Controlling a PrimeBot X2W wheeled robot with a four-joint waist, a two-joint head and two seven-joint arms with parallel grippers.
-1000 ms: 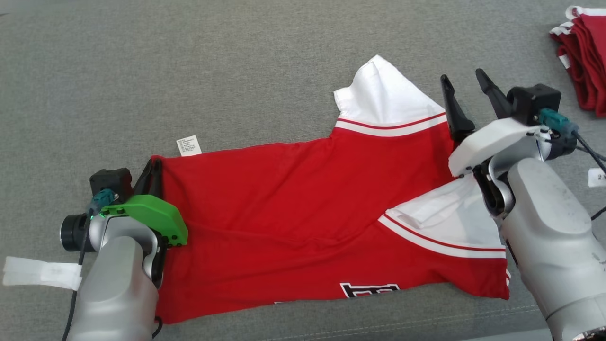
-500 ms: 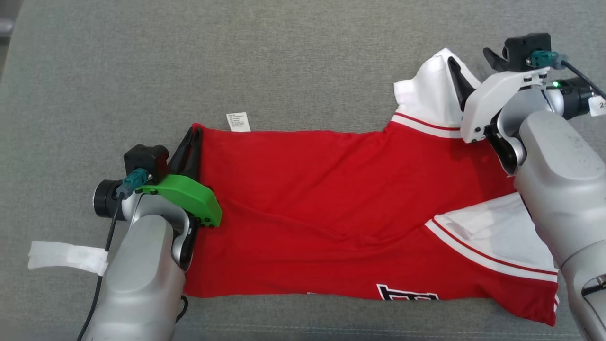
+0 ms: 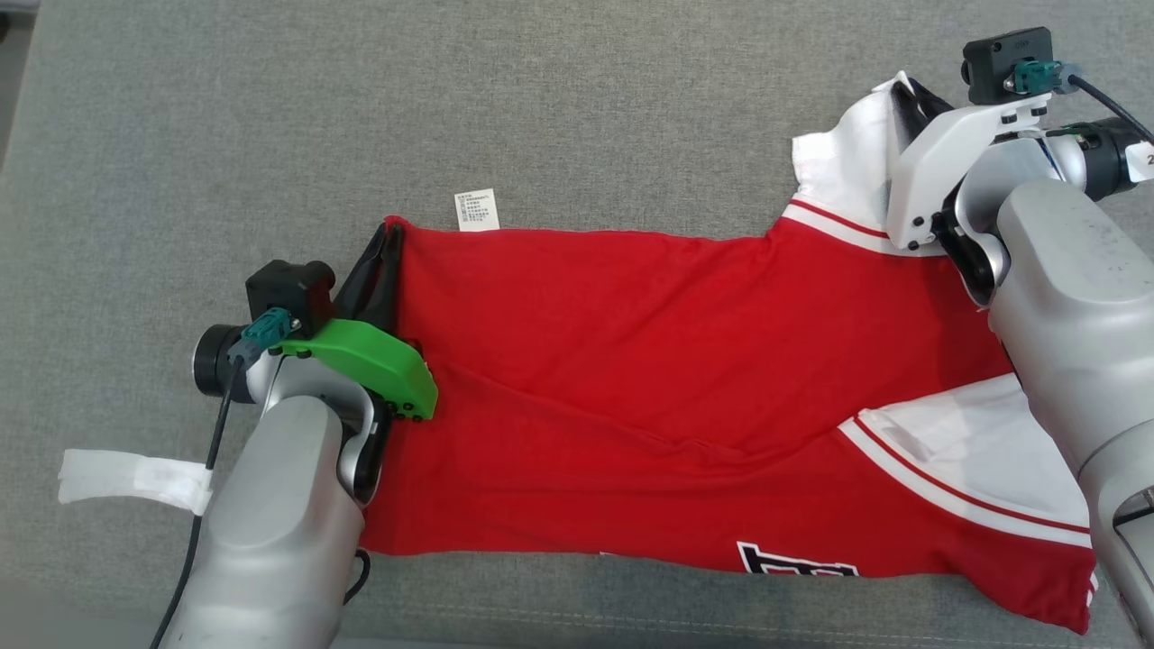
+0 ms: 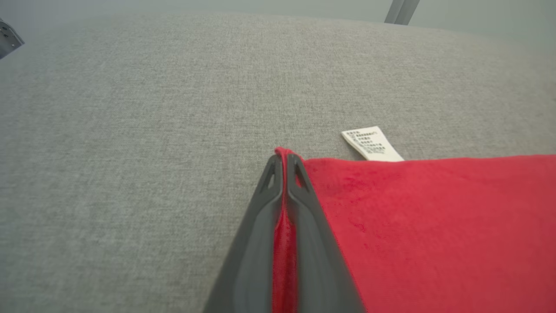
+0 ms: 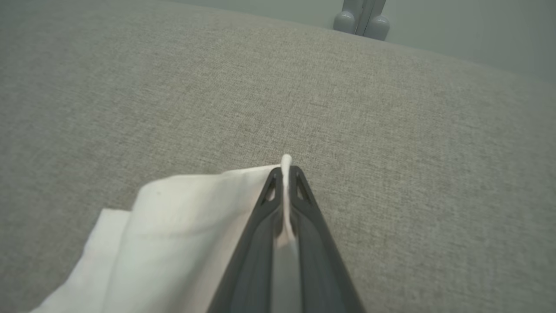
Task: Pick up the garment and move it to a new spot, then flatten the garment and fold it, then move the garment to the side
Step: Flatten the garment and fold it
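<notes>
A red garment (image 3: 649, 361) with white sleeves lies spread across the grey surface, folded lengthwise, black lettering near its front edge. My left gripper (image 3: 389, 236) is shut on its far left corner; the left wrist view shows red cloth (image 4: 284, 226) pinched between the dark fingers (image 4: 260, 217). My right gripper (image 3: 904, 90) is closing on the far white sleeve (image 3: 838, 171); in the right wrist view a white edge (image 5: 285, 191) sits between the fingers (image 5: 256, 234). A white care label (image 3: 476, 209) sticks out at the garment's far edge.
The grey fabric surface (image 3: 559, 108) stretches far beyond the garment. A white strip of tape (image 3: 126, 476) lies on it by my left forearm. A second white sleeve (image 3: 974, 451) lies folded over the red body at the right.
The right gripper reached forward over the far white sleeve and began to close on its edge. The left gripper stayed shut on the red corner. The head camera shifted, so the whole scene slid.
</notes>
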